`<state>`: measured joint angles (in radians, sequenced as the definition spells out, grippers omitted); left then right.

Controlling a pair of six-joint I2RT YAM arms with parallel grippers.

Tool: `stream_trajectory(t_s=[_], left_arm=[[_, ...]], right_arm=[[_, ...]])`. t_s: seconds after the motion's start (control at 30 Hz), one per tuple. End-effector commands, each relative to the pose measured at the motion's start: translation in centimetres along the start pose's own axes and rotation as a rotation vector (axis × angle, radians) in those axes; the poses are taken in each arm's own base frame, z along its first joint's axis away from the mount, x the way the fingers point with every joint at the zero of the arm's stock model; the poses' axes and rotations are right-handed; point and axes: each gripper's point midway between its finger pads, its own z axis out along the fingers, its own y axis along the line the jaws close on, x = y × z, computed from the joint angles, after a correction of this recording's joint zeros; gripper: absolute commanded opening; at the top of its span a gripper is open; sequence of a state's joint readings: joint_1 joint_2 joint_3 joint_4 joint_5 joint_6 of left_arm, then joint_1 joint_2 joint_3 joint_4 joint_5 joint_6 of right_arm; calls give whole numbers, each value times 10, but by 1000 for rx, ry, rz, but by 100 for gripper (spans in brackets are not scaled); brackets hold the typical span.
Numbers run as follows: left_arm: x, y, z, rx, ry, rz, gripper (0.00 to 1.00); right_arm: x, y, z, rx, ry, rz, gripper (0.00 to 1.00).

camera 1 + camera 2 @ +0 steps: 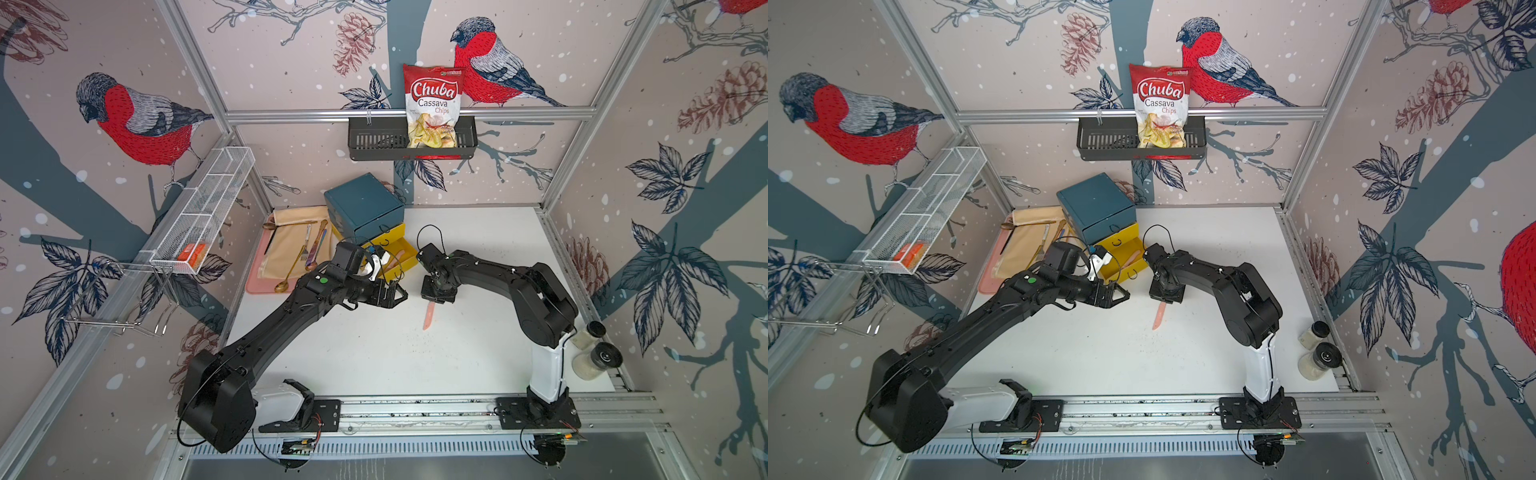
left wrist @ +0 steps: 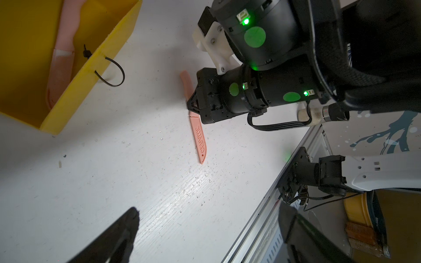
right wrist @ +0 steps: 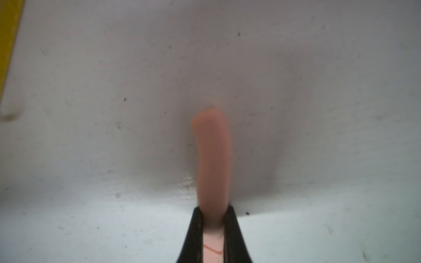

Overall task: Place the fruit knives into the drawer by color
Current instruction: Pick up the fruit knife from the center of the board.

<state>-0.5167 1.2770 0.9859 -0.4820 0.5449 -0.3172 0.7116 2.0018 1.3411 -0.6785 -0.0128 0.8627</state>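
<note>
Right gripper [image 3: 213, 210] pinches salmon-pink knife [image 3: 213, 159] at the handle base, knife flat on table [image 3: 91, 113]; likely a lift towards open yellow drawer [image 2: 75, 95] close beside it, pink mate [image 2: 66, 34] inside. Left gripper [image 1: 1120, 296] spread, empty

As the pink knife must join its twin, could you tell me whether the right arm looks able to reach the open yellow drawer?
Probably yes: the drawer stands pulled out near the right claw, which is shut on the knife. The open left claw by its front may crowd the way.
</note>
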Motion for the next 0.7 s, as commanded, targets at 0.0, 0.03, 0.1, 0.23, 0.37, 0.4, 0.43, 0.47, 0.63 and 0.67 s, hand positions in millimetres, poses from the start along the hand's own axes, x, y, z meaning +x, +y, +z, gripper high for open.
stream_trajectory(t_s=[0.0, 0.03, 0.1, 0.23, 0.37, 0.4, 0.43, 0.47, 0.63, 0.67], left_arm=[[-7, -1, 1, -4, -22, 9, 97], [-6, 0, 1, -9, -20, 8, 97], [-5, 3, 2, -21, -13, 7, 97], [-20, -2, -3, -35, -39, 33, 97], [-29, 3, -4, -82, -42, 41, 97], [-32, 4, -4, -88, -42, 44, 97], [-35, 3, -3, -90, -44, 48, 97], [-38, 3, -3, -92, -47, 52, 97], [-57, 4, -4, -114, -62, 64, 97], [-61, 5, -4, -119, -65, 62, 97]], right_arm=[[24, -16, 12, 50, 115, 1, 0], [23, -16, 10, 51, 111, -2, 0], [19, -16, 5, 48, 104, 0, 0], [6, -11, -13, 14, 74, 15, 0], [-9, -4, -35, -23, 38, 28, 0], [-12, -3, -39, -32, 33, 34, 0], [-14, -2, -43, -42, 31, 38, 0], [-16, -2, -45, -47, 29, 41, 0], [-24, 9, -63, -95, 10, 48, 0], [-26, 14, -67, -116, 7, 50, 0]])
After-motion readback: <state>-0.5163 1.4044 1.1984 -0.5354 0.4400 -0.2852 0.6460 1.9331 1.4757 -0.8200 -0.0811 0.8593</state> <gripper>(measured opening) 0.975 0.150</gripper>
